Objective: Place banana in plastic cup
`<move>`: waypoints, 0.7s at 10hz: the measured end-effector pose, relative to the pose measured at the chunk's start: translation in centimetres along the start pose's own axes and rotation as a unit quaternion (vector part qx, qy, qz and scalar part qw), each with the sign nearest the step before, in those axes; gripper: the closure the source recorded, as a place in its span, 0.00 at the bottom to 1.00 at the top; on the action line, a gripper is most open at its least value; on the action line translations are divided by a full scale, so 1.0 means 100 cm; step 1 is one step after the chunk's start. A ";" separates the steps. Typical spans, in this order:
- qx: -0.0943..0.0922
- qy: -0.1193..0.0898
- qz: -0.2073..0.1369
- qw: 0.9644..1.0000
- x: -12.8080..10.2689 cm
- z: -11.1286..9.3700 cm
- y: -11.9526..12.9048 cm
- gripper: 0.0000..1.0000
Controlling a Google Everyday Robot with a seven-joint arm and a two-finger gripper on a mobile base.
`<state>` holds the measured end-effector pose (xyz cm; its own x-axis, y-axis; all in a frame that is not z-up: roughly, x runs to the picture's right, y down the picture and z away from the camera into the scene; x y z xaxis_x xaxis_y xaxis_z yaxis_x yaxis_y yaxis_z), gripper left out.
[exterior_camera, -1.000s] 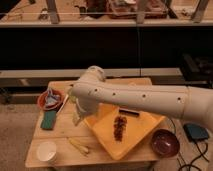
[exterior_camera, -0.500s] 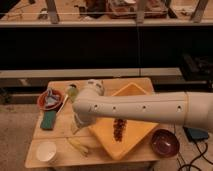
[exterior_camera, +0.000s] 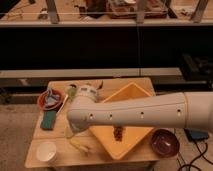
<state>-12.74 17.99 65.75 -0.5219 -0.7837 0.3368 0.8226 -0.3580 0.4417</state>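
Observation:
The banana [exterior_camera: 82, 146], small and pale yellow, lies on the wooden table [exterior_camera: 140, 157] near its front edge, left of the yellow tray. A small light-green shape at the back left, beside the red bowl, looks like the plastic cup [exterior_camera: 71, 91]. My white arm reaches in from the right across the tray. Its rounded end hangs over the table's left middle. My gripper [exterior_camera: 71, 133] points down under that end, just above and left of the banana, mostly hidden by the arm.
A red bowl [exterior_camera: 50, 99] with bluish items stands at the back left, with a green sponge block [exterior_camera: 49, 120] in front of it. A white cup [exterior_camera: 46, 150] is at the front left. The yellow tray [exterior_camera: 131, 97] holds a dark item. A dark red bowl [exterior_camera: 165, 141] is at the front right.
My arm has swung lower and toward the table's front left. It now covers more of the table's middle, and its end is closer to the banana.

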 end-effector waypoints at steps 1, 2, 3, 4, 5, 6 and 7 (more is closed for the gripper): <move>0.005 -0.009 -0.009 1.000 -0.003 0.008 -0.008 0.36; 0.011 -0.019 -0.017 1.000 -0.007 0.018 -0.017 0.36; 0.012 -0.026 -0.025 0.999 -0.009 0.028 -0.024 0.36; 0.014 -0.031 -0.034 0.999 -0.009 0.035 -0.030 0.36; 0.013 -0.037 -0.037 0.999 -0.010 0.042 -0.030 0.36; 0.011 -0.040 -0.033 0.999 -0.010 0.051 -0.026 0.36; 0.010 -0.042 -0.027 0.999 -0.011 0.062 -0.021 0.36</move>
<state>-15.26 22.73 69.58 -0.5833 -0.7182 0.3793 0.7884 -0.3883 0.4771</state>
